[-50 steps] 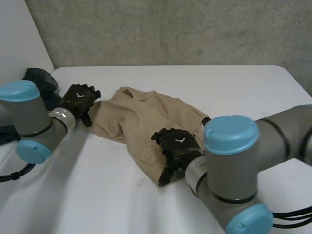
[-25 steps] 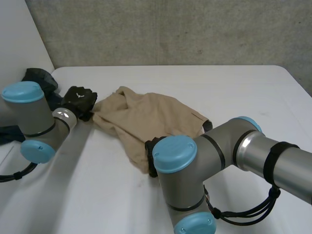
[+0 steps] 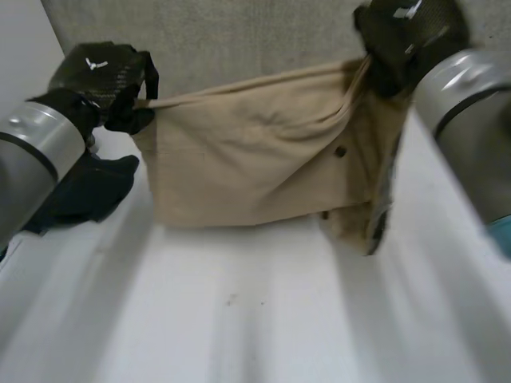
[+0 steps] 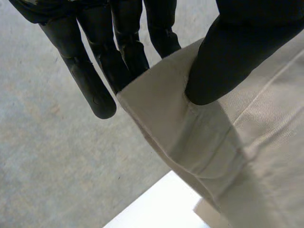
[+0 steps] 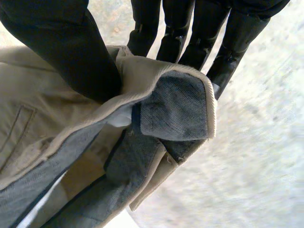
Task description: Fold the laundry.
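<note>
Head view: the tan garment [image 3: 239, 159] hangs in the air between the 2 hands, above the table [image 3: 255, 319]. The left hand [image 3: 104, 76] pinches 1 top corner and the right hand [image 3: 407, 36] pinches the other. The right side sags in a bunch, lower than the rest. A dark cloth [image 3: 84, 191] lies on the table under the left arm.

Left wrist view: the thumb presses the hem of the garment [image 4: 199, 142] against the fingers [image 4: 90, 80]. Only a narrow strip is held, so a sharp pull would probably slide it free.

Right wrist view: the thumb [image 5: 71, 52] clamps a folded edge with grey lining [image 5: 175, 109] against the fingers. The fold looks thick and loose, and layers may slip out. If laid down as it hangs, the bunched side would likely crease or land crooked.
</note>
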### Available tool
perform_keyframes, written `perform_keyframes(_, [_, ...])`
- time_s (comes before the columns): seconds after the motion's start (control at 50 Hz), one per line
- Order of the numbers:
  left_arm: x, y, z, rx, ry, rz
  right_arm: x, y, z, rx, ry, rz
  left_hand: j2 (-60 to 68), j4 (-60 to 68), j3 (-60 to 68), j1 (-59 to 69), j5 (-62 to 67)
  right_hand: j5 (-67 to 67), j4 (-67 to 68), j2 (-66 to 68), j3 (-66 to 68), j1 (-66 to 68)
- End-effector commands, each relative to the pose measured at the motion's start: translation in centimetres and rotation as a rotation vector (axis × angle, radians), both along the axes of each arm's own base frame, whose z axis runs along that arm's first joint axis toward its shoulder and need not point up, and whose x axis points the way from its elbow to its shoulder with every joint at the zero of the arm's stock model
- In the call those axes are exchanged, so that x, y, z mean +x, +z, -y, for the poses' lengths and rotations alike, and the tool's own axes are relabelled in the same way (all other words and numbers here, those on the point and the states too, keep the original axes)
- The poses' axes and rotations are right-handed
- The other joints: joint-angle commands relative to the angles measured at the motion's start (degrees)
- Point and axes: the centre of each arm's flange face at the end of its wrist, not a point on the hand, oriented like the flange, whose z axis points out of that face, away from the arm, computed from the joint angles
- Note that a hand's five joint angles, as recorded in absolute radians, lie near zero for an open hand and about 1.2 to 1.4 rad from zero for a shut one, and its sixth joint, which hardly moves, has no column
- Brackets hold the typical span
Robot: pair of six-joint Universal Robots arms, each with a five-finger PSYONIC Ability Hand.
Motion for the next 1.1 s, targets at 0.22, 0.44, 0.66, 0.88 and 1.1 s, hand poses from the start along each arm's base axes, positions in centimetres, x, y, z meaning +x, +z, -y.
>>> perform_keyframes(0.22, [-4.4, -5.2, -1.3, 0.175, -0.126, 0.076, -1.6, -8.7, 4.5, 0.391, 0.008, -0.255, 10.7, 10.6, 11.1, 14.3, 13.3, 13.4, 13.9, 12.0, 12.7, 23.7])
perform_keyframes(0.44, [-6.5, -12.0, 2.5, 0.261, -0.056, 0.133, -2.7, -14.0, 6.8, 0.564, -0.036, -0.229, 10.7, 10.6, 11.1, 14.3, 13.3, -8.8, -8.2, -10.1, -9.4, 1.5])
perform_keyframes(0.66, [-6.3, -12.1, 2.4, 0.261, -0.038, 0.146, -3.3, -14.6, 6.8, 0.58, -0.027, -0.239, 10.5, 10.4, 10.9, 14.2, 13.2, -31.3, -30.7, -32.6, -31.9, -21.0])
perform_keyframes(0.88, [-6.4, -12.3, 1.9, 0.27, -0.044, 0.152, -3.2, -14.9, 6.8, 0.589, -0.01, -0.255, 10.2, 10.1, 10.6, 13.8, 12.8, -44.1, -43.5, -45.4, -44.7, -33.8])
perform_keyframes(1.1, [-6.4, -12.6, 2.0, 0.275, -0.041, 0.156, -4.0, -15.8, 7.5, 0.703, -0.028, -0.29, 10.2, 10.1, 10.6, 13.8, 12.8, -43.2, -42.7, -44.6, -43.9, -32.9])
